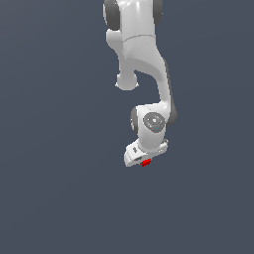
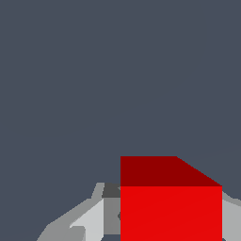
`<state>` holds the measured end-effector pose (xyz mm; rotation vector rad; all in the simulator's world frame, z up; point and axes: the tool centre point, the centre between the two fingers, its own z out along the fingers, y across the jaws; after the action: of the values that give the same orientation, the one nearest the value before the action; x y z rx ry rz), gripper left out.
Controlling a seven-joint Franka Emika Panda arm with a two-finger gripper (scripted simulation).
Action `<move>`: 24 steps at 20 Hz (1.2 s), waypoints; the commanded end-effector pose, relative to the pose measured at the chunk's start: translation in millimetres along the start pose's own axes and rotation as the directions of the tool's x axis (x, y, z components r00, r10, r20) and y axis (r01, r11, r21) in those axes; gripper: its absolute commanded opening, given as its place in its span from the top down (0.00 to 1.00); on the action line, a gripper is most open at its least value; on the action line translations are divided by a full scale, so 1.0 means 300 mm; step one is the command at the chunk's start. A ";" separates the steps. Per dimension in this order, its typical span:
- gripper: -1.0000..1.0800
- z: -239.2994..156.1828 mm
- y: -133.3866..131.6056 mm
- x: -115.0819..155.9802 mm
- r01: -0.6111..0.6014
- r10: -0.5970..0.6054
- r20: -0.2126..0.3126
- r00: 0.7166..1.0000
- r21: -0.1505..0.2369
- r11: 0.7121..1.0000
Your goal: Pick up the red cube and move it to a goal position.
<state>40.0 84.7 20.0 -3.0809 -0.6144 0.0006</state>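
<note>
The red cube (image 1: pixel 146 162) is a tiny bright red block at the tip of my white gripper (image 1: pixel 144 158), just below the middle of the exterior view. In the wrist view the red cube (image 2: pixel 171 212) looms large, sitting between the two grey fingers (image 2: pixel 92 217), which press against its sides. My gripper (image 2: pixel 169 221) is shut on the cube. The arm's white links hide most of the fingers in the exterior view. I cannot tell how high the cube is above the surface. No goal marker shows in either view.
A plain dark grey-blue surface (image 1: pixel 54 188) fills both views around the arm. The arm's upper links (image 1: pixel 134 44) reach in from the exterior view's top edge.
</note>
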 end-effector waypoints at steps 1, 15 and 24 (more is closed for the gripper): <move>1.00 -0.001 -0.001 0.000 0.000 0.000 0.000 1.000 0.000 1.000; 1.00 -0.187 0.026 -0.053 0.001 -0.001 0.000 1.000 -0.001 1.000; 1.00 -0.479 0.069 -0.132 0.001 -0.001 0.000 1.000 -0.001 1.000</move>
<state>14.6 54.2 148.1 -3.0811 -0.6158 0.0013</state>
